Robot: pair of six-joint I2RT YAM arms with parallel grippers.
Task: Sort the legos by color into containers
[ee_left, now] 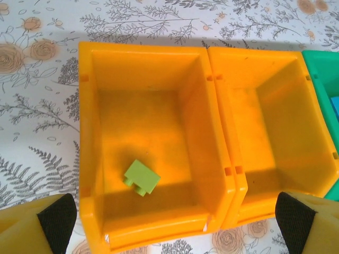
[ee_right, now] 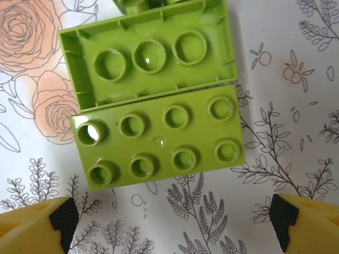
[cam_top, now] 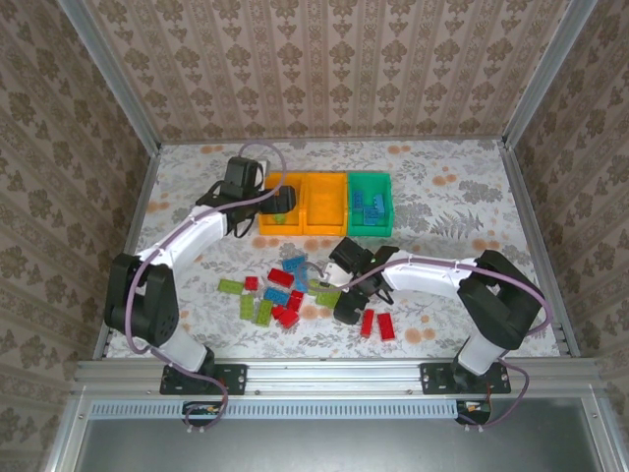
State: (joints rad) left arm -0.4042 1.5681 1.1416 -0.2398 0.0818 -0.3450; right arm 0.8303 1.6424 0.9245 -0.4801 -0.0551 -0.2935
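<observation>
Your left claw is wide open and it holds nothing. It hangs over the left orange bin, the one at the left end of the row. One little lime green brick lies on the floor of that bin, turned a bit crooked. The second orange bin sits right next to it, and their walls touch. Past it comes the teal bin, and from above you can see blue bricks inside it. Your right claw is wide open too, and it holds nothing. It is low over two green bricks on the flowery table. The bumpy-side-up brick lies flat. The upside-down brick lies beside it, and their long sides touch. From above, this claw is at the right edge of the loose pile of red, blue and green legos in front of the bins. Two red bricks lie side by side, a little apart from the pile, near your right arm
</observation>
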